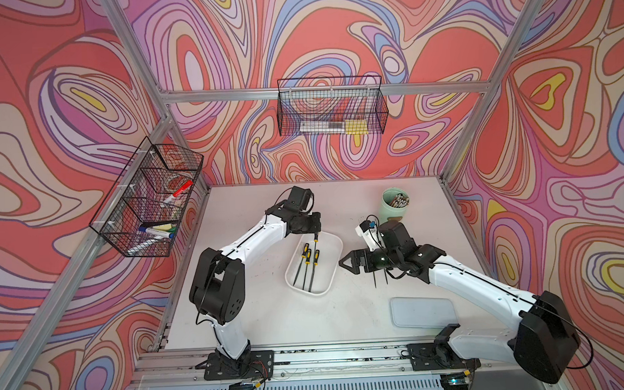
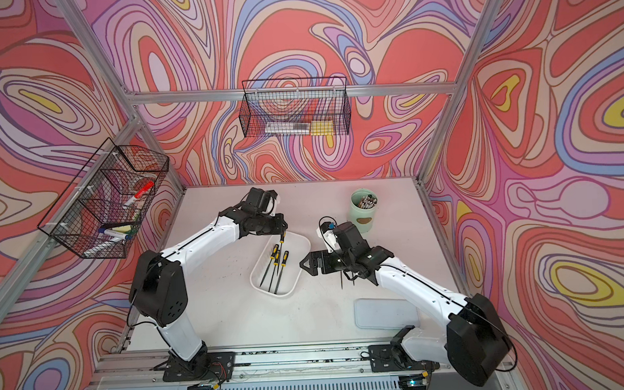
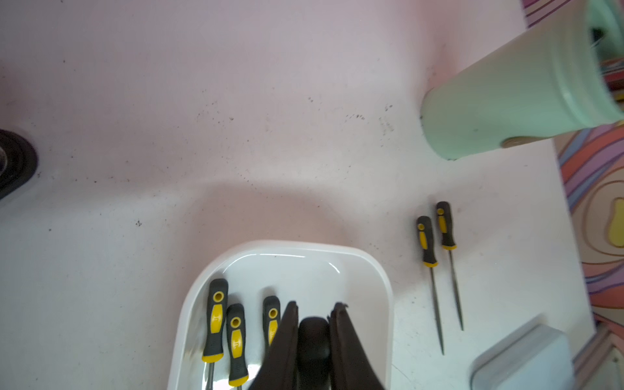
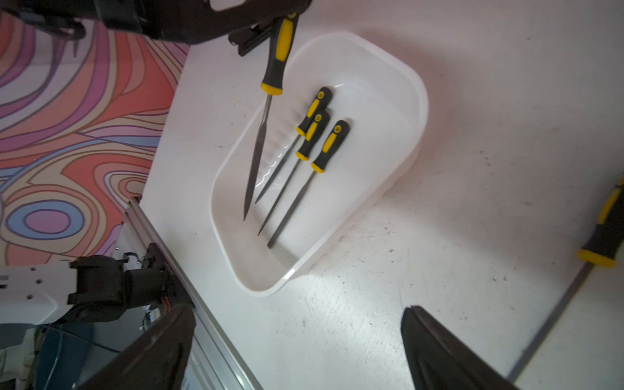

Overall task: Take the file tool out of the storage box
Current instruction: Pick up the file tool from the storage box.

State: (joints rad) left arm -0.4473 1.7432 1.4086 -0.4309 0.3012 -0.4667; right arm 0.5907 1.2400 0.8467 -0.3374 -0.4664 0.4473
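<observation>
The left gripper point(image 3: 315, 307) holds one file point(image 4: 276, 64) above the storage box point(image 1: 330, 270).
Its jaws are closed on the handle, so the blade hangs free over the storage box, at the centre of both top views; the right gripper point(image 4: 299, 312) stands wide open and empty, just right of it.

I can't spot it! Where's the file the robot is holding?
In the right wrist view the held file hangs tip down from the left gripper, over the far end of the storage box, above three files lying inside.
</observation>
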